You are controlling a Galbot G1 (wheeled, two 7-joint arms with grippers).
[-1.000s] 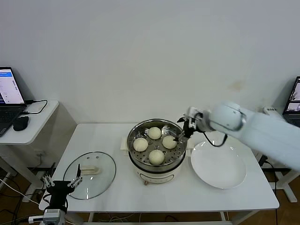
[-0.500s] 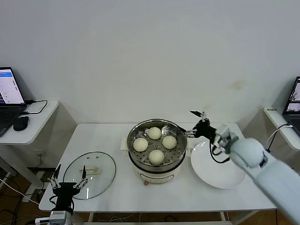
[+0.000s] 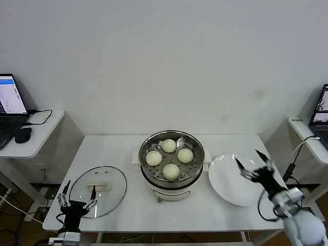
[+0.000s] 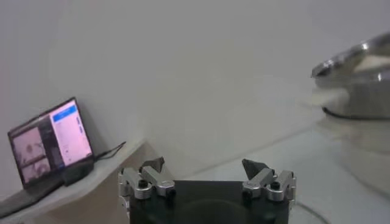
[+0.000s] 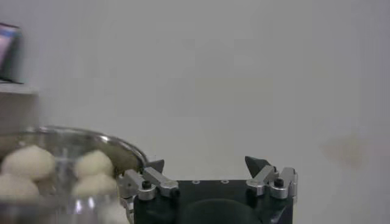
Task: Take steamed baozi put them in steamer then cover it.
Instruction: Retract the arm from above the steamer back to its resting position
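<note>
Head view: white table [image 3: 128, 148], plain wall [image 3: 169, 61], laptop [image 3: 10, 100] left.

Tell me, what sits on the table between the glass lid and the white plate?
In the head view, the steamer stands between the glass lid and the white plate, with four baozi on its perforated tray.

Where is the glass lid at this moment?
In the head view the glass lid lies flat on the table's left side, beside the steamer.
</note>
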